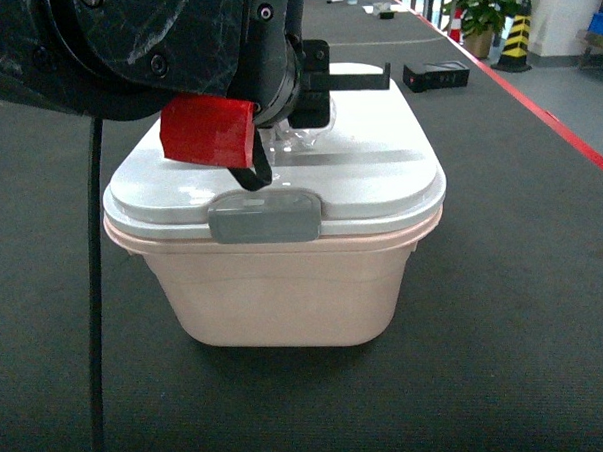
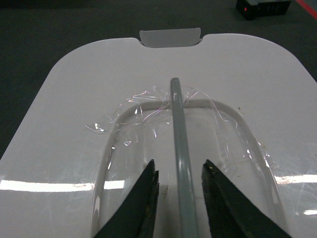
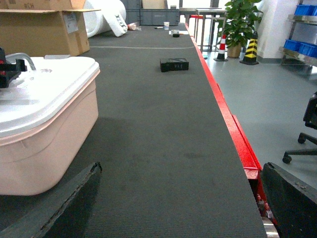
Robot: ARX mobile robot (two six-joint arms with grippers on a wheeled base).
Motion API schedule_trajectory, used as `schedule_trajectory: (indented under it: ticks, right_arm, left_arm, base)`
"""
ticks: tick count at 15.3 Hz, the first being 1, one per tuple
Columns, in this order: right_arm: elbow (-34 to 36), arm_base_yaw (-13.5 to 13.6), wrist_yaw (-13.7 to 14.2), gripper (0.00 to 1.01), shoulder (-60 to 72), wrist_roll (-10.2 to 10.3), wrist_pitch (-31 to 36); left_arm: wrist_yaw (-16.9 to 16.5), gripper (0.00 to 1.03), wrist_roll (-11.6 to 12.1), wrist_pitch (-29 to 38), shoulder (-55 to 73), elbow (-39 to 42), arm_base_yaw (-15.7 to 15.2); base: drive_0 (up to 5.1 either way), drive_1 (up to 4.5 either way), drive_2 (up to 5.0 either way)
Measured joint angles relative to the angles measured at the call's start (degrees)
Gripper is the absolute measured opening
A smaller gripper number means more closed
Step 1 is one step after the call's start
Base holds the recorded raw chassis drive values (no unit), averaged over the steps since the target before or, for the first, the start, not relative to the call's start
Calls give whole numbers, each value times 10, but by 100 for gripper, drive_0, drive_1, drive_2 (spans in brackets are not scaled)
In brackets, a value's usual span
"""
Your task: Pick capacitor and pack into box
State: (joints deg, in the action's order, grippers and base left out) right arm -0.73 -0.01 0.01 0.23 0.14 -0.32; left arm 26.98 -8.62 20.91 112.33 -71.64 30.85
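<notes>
The pale pink rounded plastic box (image 1: 284,287) sits on the dark mat with its white lid (image 1: 359,173) on, and the left gripper (image 2: 180,183) straddles the lid's grey handle (image 2: 181,163), jaws open, letting go of it; the right gripper (image 3: 178,208) waits open, well apart.

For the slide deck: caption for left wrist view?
Left gripper open, straddling the grey handle on the box's closed white lid.
</notes>
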Motion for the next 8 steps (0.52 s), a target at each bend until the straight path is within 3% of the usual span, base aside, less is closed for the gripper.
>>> schedule_trajectory:
  ticks: [7,8]
  right_arm:
    - [0,0,0,98,0,0,0]
    - [0,0,0,98,0,0,0]
  left_arm:
    - [-5,100,23,43,-83,12,1]
    - [-5,97,29,55,-105,26,0]
  base:
    - [0,0,0]
    - [0,0,0]
